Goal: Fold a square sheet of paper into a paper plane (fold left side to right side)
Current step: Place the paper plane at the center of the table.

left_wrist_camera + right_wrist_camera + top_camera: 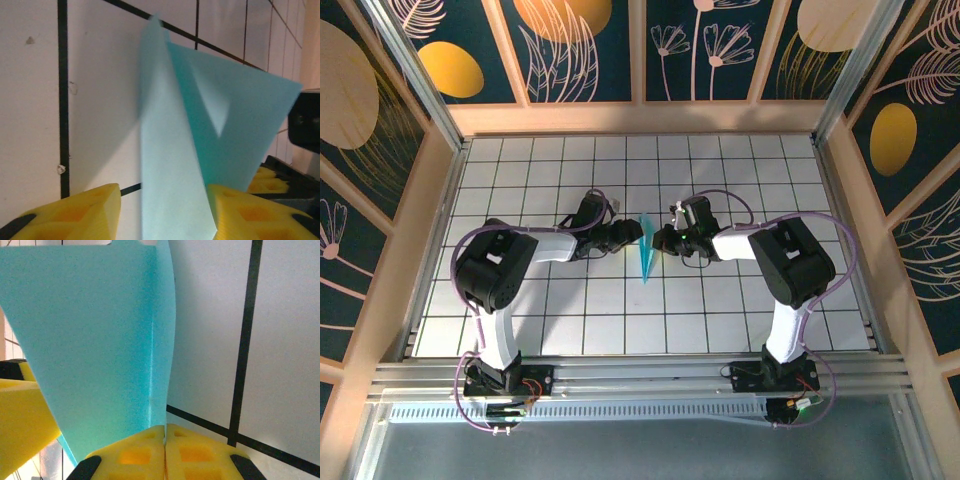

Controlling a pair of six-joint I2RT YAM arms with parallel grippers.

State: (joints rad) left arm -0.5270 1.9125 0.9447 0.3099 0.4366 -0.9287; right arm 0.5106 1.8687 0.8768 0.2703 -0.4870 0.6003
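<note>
White tiled table (520,320), black grid lines

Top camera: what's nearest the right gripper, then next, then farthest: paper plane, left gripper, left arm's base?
1. paper plane, pinched in the right gripper, centre.
2. left gripper, just across the paper, on its left.
3. left arm's base, near edge, left.

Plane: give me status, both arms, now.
Right jaws shut on plane edge. Left jaws open, astride its flap. Plane up on edge, tip toward near side. Jaws face each other across it, close.
</note>
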